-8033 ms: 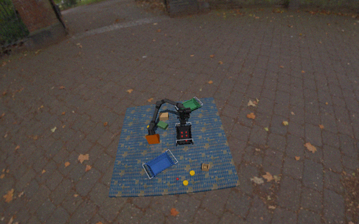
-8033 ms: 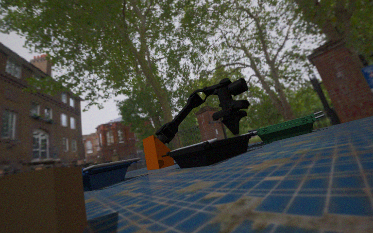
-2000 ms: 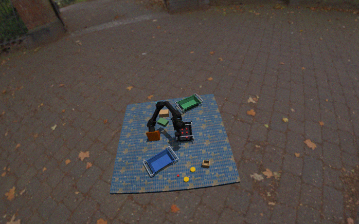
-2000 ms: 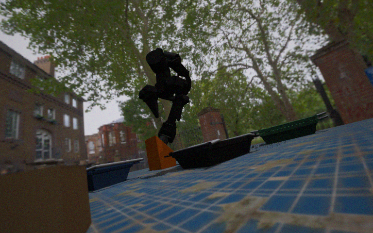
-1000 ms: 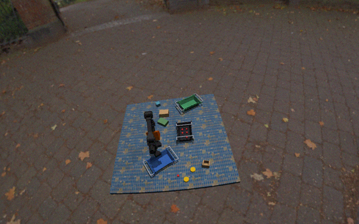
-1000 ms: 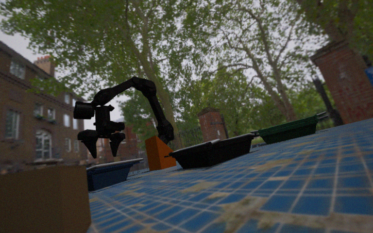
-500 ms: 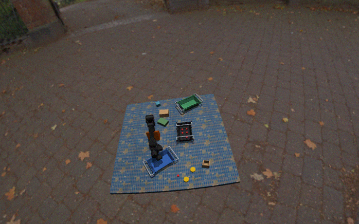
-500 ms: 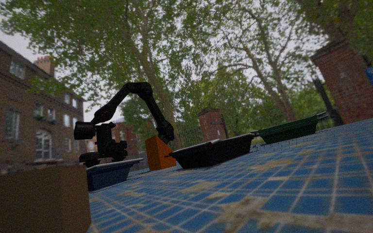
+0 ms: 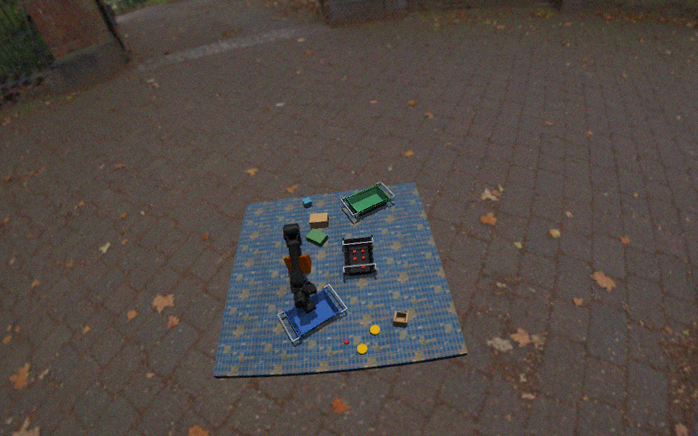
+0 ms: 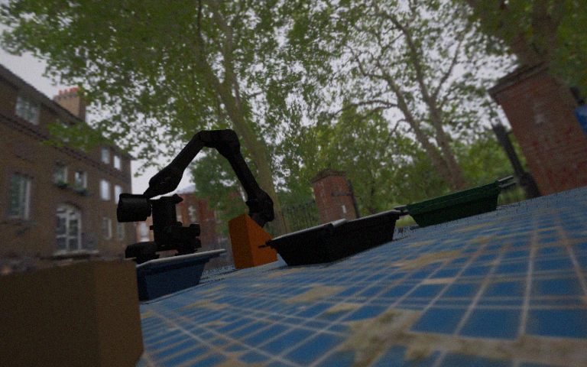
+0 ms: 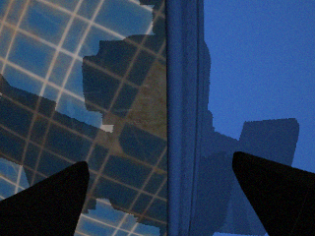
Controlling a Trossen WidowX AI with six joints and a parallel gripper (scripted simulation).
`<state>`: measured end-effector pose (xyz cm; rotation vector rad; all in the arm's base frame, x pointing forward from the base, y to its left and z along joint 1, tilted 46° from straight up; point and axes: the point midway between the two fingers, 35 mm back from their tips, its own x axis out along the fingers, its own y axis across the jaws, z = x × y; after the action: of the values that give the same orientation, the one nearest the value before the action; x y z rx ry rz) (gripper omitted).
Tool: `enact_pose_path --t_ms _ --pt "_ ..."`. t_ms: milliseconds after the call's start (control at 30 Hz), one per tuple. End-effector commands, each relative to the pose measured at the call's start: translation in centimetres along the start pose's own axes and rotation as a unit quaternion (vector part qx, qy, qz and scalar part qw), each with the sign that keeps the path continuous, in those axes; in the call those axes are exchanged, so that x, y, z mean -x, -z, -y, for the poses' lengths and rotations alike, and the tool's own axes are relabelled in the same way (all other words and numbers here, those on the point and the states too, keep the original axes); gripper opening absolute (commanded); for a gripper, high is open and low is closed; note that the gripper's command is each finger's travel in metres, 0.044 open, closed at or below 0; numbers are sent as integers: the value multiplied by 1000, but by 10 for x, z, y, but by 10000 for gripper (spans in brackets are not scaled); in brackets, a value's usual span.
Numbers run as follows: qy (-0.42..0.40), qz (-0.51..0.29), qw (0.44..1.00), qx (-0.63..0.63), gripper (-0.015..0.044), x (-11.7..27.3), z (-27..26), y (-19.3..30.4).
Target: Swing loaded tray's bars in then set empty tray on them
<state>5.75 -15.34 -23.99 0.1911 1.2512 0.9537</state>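
- Blue tray: wall between jaws, fingers apart, nothing gripped
- Keep wall centred, close squarely
- Lift level, clear of loaded black tray

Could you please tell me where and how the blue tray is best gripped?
I would take the blue tray by a long side wall, from straight above, one of the fingers inside and the other outside. The wrist view shows that wall upright and narrow between the open fingers, while the tray's floor is broad and flat, with nothing to pinch.
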Motion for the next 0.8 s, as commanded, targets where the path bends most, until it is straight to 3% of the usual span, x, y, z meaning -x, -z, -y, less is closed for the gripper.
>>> enact_pose_path --t_ms 0,300,767 --pt "-1 2 1000 -2 352 -1 -1 -1" --pt "-1 2 1000 -2 220 -1 -1 -1" --pt "-1 2 1000 -2 127 -1 -1 -1"
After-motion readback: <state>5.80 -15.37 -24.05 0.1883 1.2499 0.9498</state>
